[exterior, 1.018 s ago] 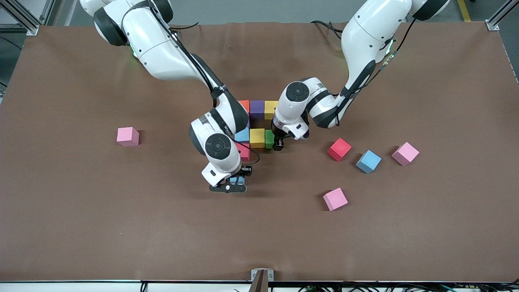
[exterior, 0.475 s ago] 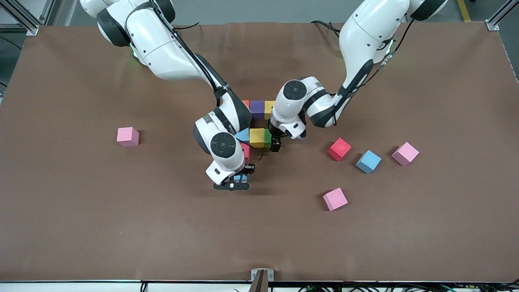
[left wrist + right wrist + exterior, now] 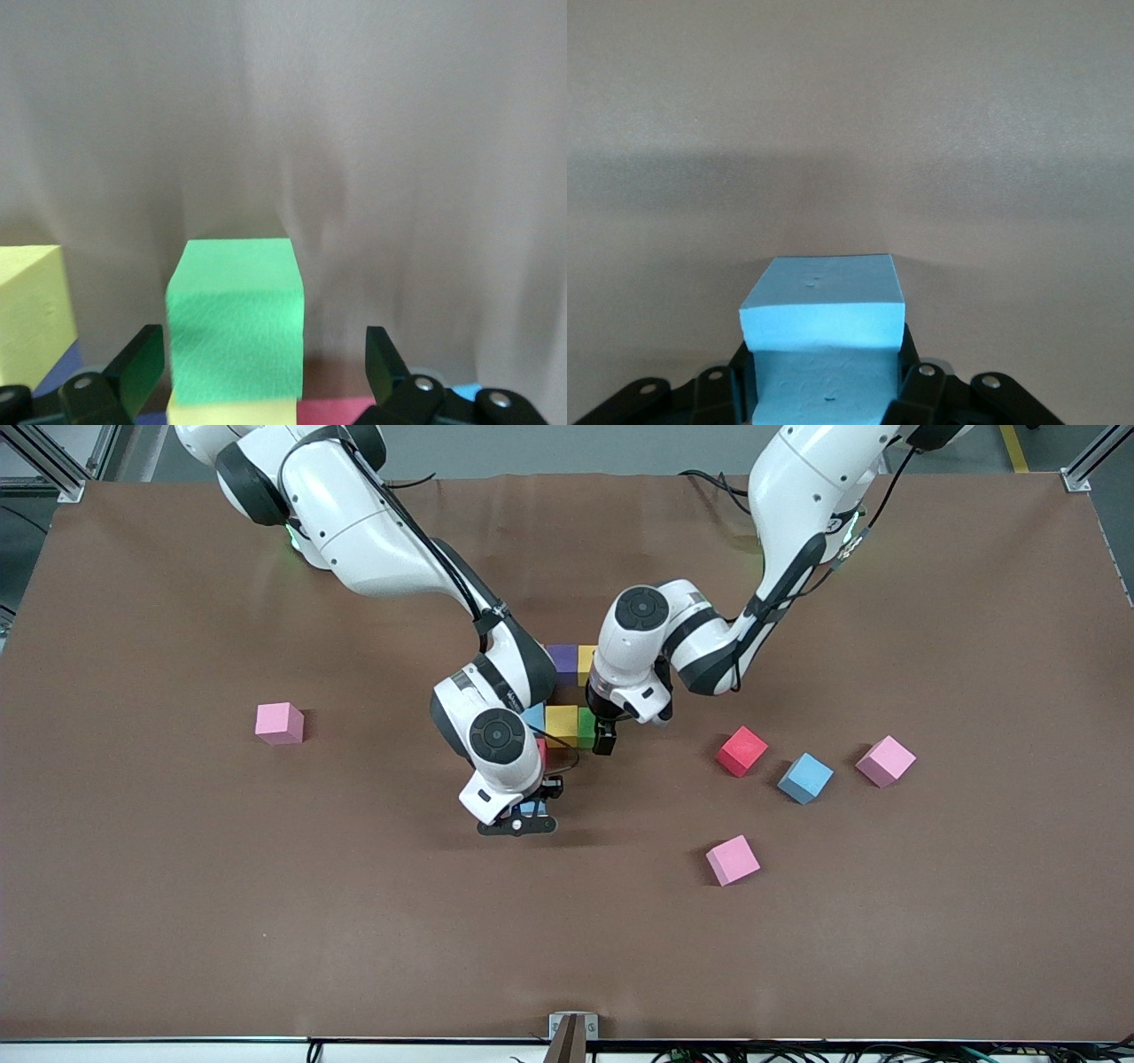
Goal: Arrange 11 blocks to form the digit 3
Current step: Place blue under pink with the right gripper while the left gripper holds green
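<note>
Blue block (image 3: 824, 341), pinched on opposite flat faces by the right gripper (image 3: 523, 815), sits low by the unfinished digit's (image 3: 561, 726) camera-side end. It looks light, stiff and matte, so slip seems unlikely. Left gripper (image 3: 266, 372) stands open, straddling the green block (image 3: 236, 323) without touching it.

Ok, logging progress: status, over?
Right gripper shut on light blue block. Left gripper open around green block. Nothing in the way.
</note>
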